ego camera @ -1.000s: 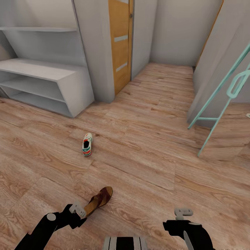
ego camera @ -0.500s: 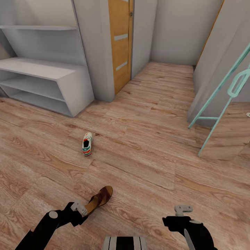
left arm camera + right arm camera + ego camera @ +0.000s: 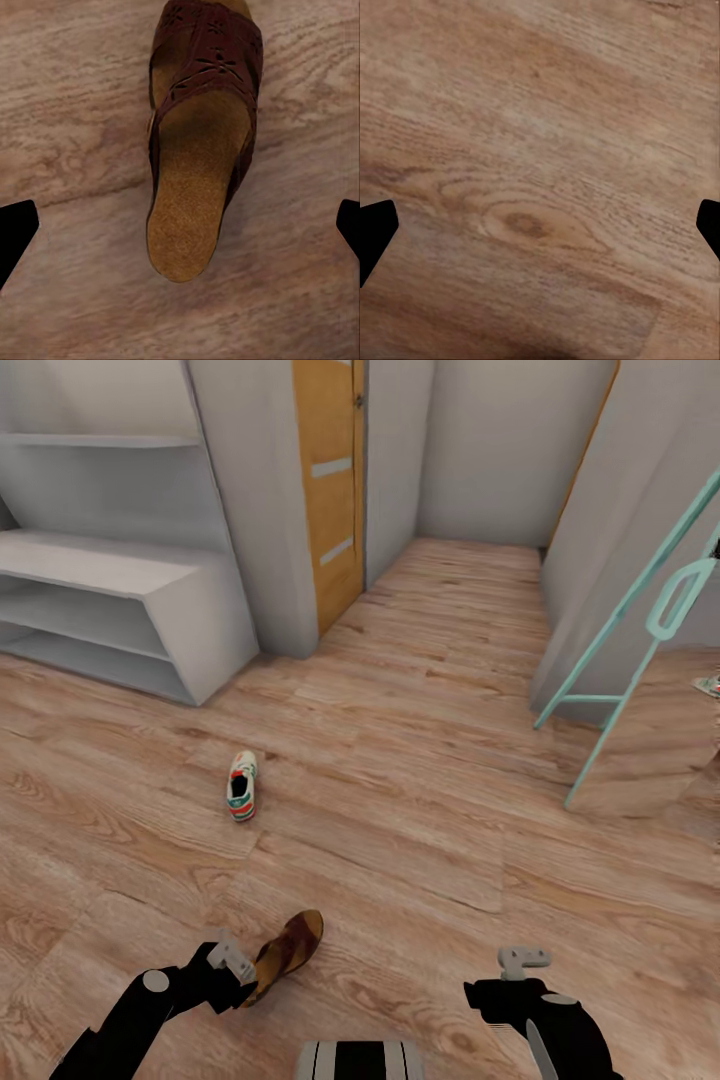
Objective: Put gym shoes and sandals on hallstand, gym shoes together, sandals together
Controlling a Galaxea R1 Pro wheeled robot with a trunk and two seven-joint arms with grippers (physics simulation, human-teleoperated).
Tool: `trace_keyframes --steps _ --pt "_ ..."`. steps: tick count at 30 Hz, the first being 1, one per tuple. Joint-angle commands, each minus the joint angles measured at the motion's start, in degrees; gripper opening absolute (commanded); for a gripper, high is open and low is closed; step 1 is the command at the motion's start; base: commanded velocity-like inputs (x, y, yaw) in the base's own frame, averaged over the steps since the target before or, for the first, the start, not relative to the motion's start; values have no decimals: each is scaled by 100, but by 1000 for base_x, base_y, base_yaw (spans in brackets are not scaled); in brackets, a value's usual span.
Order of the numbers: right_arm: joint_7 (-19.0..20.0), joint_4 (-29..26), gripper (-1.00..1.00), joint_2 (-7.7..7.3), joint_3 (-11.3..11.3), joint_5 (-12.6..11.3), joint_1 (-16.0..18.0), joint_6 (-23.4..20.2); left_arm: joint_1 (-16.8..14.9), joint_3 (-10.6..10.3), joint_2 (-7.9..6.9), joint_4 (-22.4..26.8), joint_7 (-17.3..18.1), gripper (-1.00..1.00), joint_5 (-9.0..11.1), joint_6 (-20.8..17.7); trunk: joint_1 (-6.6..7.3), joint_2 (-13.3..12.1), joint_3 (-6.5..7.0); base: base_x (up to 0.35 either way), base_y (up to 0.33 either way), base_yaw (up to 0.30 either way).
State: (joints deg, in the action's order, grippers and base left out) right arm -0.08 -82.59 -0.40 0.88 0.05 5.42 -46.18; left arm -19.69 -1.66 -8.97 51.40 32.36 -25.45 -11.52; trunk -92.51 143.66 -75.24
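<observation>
Corridor with light brown wood-grain plank flooring (image 3: pixel 420 800), and the long low light-grey hallstand with 2 open shelves (image 3: pixel 120 610) is way off past the left arm with nothing on it yet. The left gripper (image 3: pixel 232 963) hangs spread wide right over 1 dark brown leather slip-on sandal with a tan footbed (image 3: pixel 201 142), heel centred between the fingertips, long axis running straight out ahead, crossways to the jaw gap. So I'd say left arm takes it; the right gripper (image 3: pixel 524 959) is also wide open over bare floor, and the white lace-up gym shoe with green stripes (image 3: pixel 240 786) lies well beyond.
</observation>
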Motion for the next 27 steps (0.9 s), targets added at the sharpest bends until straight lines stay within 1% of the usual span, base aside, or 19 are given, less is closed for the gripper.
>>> trace_keyframes --steps 1,7,12,16,17,20,23,27 --pt "-1 -9 100 -4 8 2 3 -31 0 -9 -3 11 16 100 -25 -24 -1 2 -4 220 222 -214" --pt "-1 -11 100 -4 9 0 3 -31 0 -5 -28 7 21 100 -53 -18 -1 2 -4 119 132 -84" --pt "-1 -12 100 -4 4 1 3 -29 0 -2 -105 4 46 100 -217 -11 -1 2 -4 21 23 -13" --pt "-1 -12 100 -4 1 -3 3 -31 0 -1 -141 -4 158 100 -348 -3 -1 2 -4 3 4 -2" --pt "3 -12 100 -4 1 -2 3 -31 0 -1 -150 -5 192 100 -560 -2 -1 2 -4 2 2 -1" --pt "0 -12 100 -4 0 1 3 -30 0 -1 -188 -8 269 100 -598 0 -1 2 -4 0 0 0" --pt "0 -12 100 -4 0 -1 3 -31 0 -1 -195 -15 288 100 -608 0 -1 2 -4 0 0 -20" --pt "9 -12 100 -4 0 -1 3 -31 0 -1 -200 -28 302 100 -616 1 -1 2 -4 0 0 -136"
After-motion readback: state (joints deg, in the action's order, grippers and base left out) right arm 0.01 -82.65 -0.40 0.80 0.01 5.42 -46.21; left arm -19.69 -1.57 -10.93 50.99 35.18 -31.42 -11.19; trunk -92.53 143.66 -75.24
